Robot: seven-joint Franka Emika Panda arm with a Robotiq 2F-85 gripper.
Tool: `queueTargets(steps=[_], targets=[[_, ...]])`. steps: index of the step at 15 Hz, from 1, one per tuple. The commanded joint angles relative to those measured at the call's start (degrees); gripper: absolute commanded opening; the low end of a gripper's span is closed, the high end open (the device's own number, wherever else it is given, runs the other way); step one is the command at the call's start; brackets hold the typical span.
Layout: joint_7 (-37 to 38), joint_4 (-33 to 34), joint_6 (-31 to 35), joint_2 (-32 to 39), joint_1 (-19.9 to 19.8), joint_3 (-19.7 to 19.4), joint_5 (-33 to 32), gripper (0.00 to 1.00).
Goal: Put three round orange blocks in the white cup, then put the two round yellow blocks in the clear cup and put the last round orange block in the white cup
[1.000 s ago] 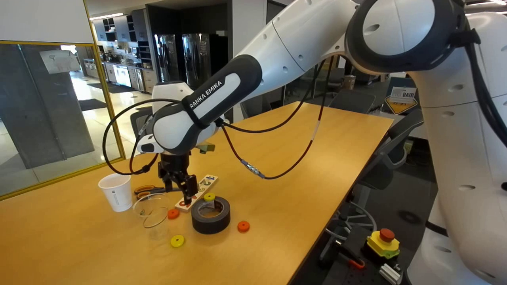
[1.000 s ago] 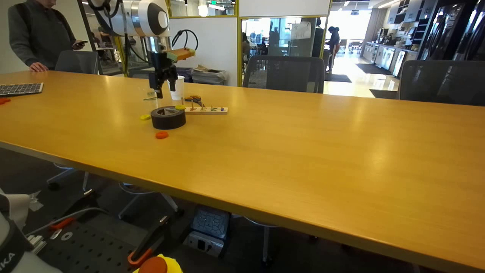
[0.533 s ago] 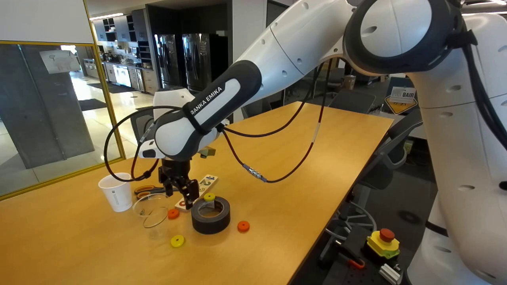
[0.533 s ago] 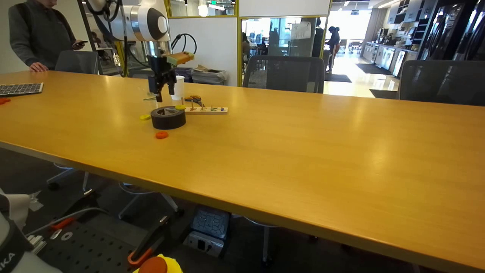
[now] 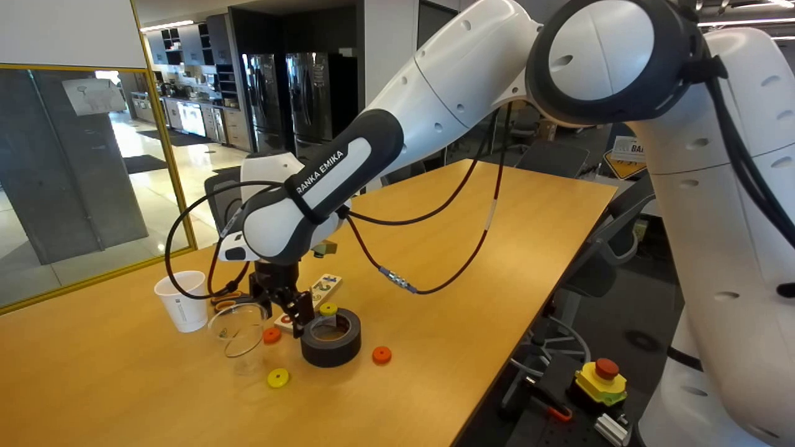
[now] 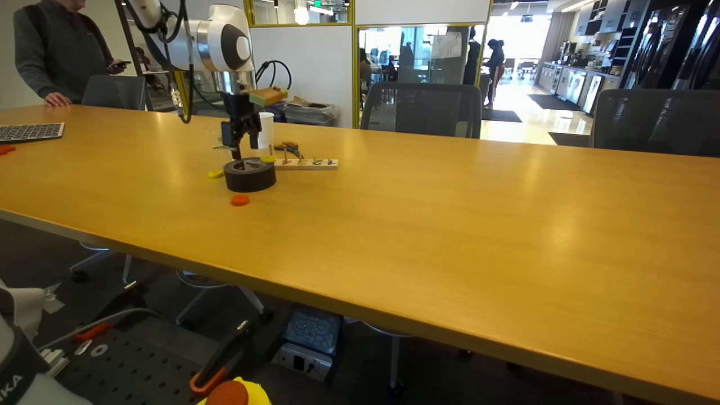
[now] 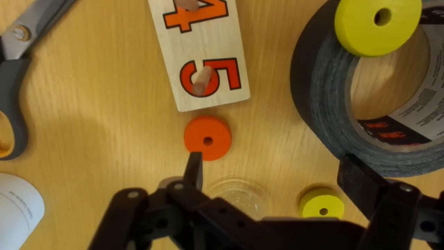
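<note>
My gripper [image 5: 282,320] is open and empty, low above the table; it also shows in the wrist view [image 7: 270,158]. One finger is near an orange block [image 7: 207,138], the other overlaps the tape roll's edge. This orange block [image 5: 271,335] lies beside the clear cup [image 5: 237,338]. Another orange block [image 5: 381,355] lies past the tape. One yellow block [image 5: 278,377] lies on the table; the other [image 5: 328,308] rests on the tape roll's rim. The white cup [image 5: 182,307] stands upright; its inside is hidden. No third orange block is clearly visible.
A black tape roll [image 5: 330,349] stands under one finger. A wooden number board with pegs [image 7: 208,45] lies close to the orange block. Scissors [image 7: 14,76] lie near the white cup. A keyboard [image 6: 31,132] and small orange things [image 6: 7,149] are at the table's far left.
My gripper has moved down toward the table, with one finger now close to the tape roll. It has stayed open. The blocks and cups have not moved.
</note>
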Motion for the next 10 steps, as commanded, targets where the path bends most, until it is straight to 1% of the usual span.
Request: queueTargets(steps=[1, 10], targets=[[-0.6, 2.7, 0.4, 2.1, 0.4, 0.0, -1.3, 1.0], [-1.5, 7.4, -0.8, 4.8, 0.9, 0.1, -1.4, 1.0]])
